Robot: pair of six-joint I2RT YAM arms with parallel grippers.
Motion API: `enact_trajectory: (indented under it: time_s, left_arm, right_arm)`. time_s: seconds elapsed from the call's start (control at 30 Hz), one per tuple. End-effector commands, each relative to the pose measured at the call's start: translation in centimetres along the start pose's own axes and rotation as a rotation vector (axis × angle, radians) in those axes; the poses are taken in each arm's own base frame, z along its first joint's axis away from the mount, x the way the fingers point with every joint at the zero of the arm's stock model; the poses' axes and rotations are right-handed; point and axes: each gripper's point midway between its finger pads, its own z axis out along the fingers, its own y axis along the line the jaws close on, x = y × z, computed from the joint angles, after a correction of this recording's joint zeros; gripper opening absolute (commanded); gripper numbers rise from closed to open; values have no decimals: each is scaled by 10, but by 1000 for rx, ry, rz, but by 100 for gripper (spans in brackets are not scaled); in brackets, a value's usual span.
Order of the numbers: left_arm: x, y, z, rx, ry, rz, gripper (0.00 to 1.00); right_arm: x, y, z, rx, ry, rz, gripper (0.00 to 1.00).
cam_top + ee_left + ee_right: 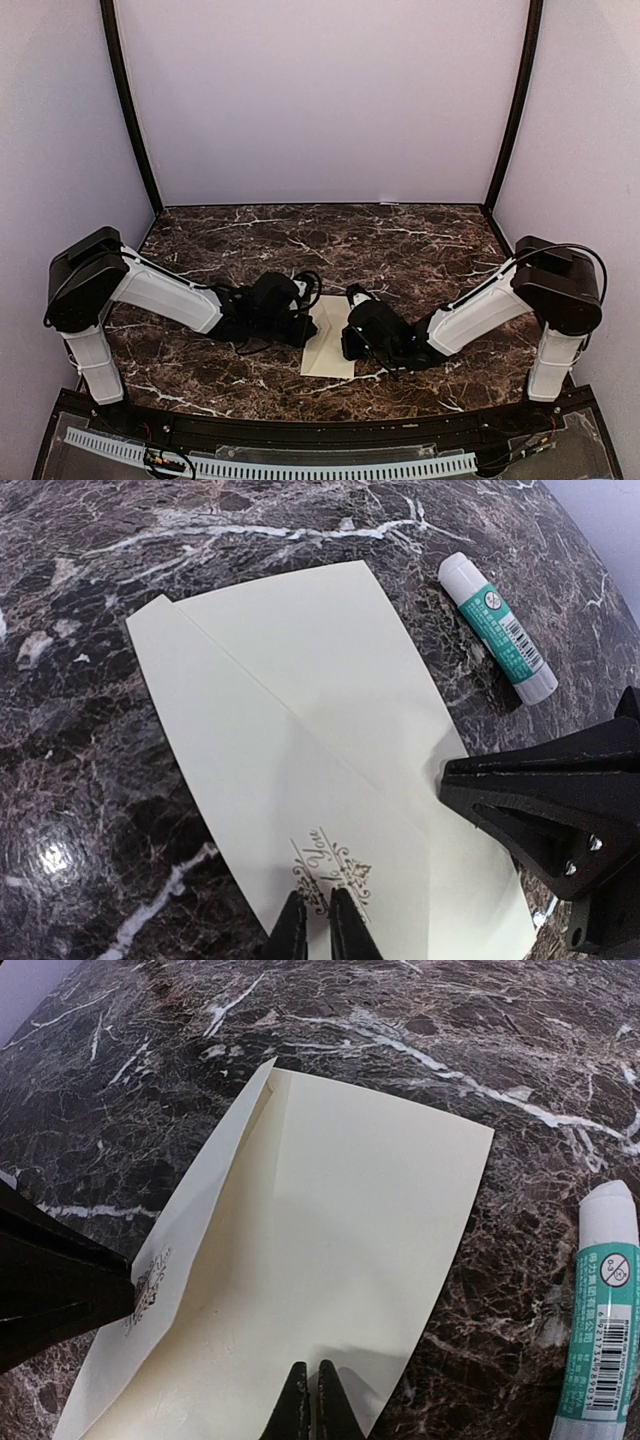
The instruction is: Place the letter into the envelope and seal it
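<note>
The envelope [326,354] lies on the bench [400,240] between the two arms, its long axis running from them toward the far wall. Its flap [250,800] is on the left arm's side. The left end effector [317,932] is nearer the flap and is closing on it by the emblem [330,865]. The right end effector [310,1400] is clenched empty at the envelope's opposite long edge. The glue stick [497,628] lies just beside the envelope on the right arm's side. Count: one envelope, one glue stick, no letter showing; it is probably already inside.
</note>
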Motion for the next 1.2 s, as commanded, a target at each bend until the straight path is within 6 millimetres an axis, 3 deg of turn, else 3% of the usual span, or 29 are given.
enact_trajectory:
  time_s: [0.0, 0.2, 0.63, 0.97, 1.17]
  left_arm:
    - [-2, -14, 6, 27, 0, 36, 10]
    - [8, -10, 15, 0, 27, 51, 7]
    - [16, 5, 16, -85, 47, 98, 0]
    - [16, 5, 13, -71, 36, 106, 0]
    - [17, 3, 13, -56, 37, 106, 0]
  right_arm:
    - [30, -8, 4, 29, 80, -21, 3]
    - [26, -4, 3, 29, 82, -14, 1]
    - [-38, 43, -21, -161, -34, 3, 0]
    - [-30, 49, -2, -288, -9, 54, 0]
    - [-16, 38, 12, -311, 21, 78, 0]
